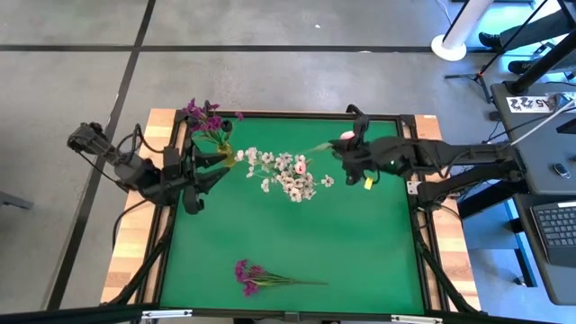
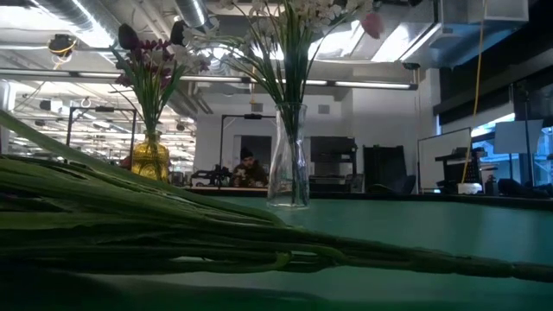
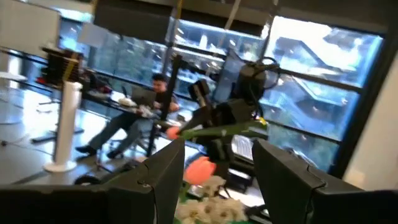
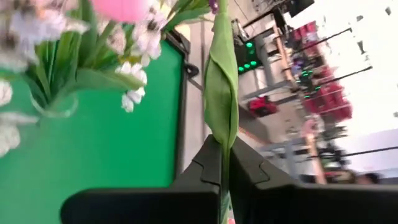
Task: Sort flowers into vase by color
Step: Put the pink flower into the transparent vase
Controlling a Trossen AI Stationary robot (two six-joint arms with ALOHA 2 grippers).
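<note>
My right gripper (image 1: 342,153) hangs over the table's far right part, shut on a pink-bud flower (image 1: 326,146) whose green stem reaches toward the clear vase (image 2: 289,168). That vase holds white flowers (image 1: 288,175) and a pink bud (image 3: 199,169). A yellow vase (image 2: 149,160) at the far left holds purple flowers (image 1: 205,115). Another purple bunch (image 1: 256,276) lies flat on the mat near the front edge. My left gripper (image 3: 217,186) is raised at the table's left, beside the yellow vase, open and with nothing between its fingers. My right gripper pinches the flower's green stem (image 4: 221,127) between its two fingers. The fingers come about level from the table's right, and the stem runs along them and out past their tips. The flower is lifted clear of the table, its stem about level, pointing at the white flowers.
The green mat (image 1: 360,252) is framed by dark rails. Its middle and right part are bare. The lying bunch's stems (image 2: 173,233) fill the low view's foreground. A person sits at a desk (image 3: 155,99) in the room beyond the table.
</note>
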